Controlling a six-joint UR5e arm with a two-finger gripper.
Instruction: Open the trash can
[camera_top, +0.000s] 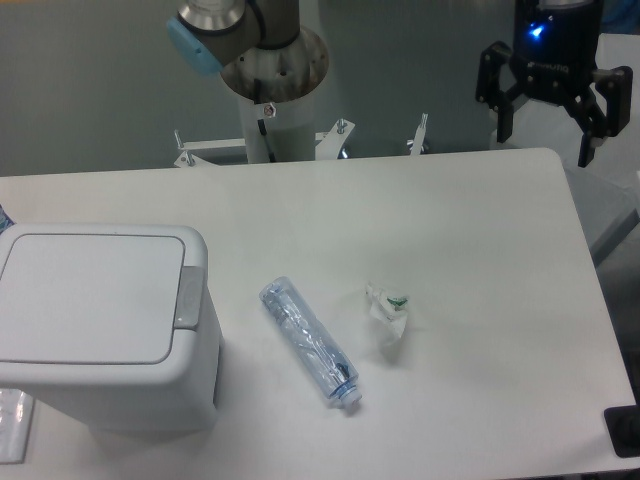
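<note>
The trash can (100, 320) is a large boxy white bin at the front left of the table. Its flat lid (90, 295) is down and closed. A grey push-button strip (188, 297) runs along the lid's right edge. My gripper (548, 135) hangs at the far right, above the table's back edge, far from the bin. Its black fingers are spread wide and hold nothing.
A clear plastic bottle (310, 340) lies on its side right of the bin, cap toward the front. A crumpled white wrapper (389, 312) lies right of the bottle. The robot base (270, 80) stands at the back middle. The table's right edge (590, 290) slants down the frame.
</note>
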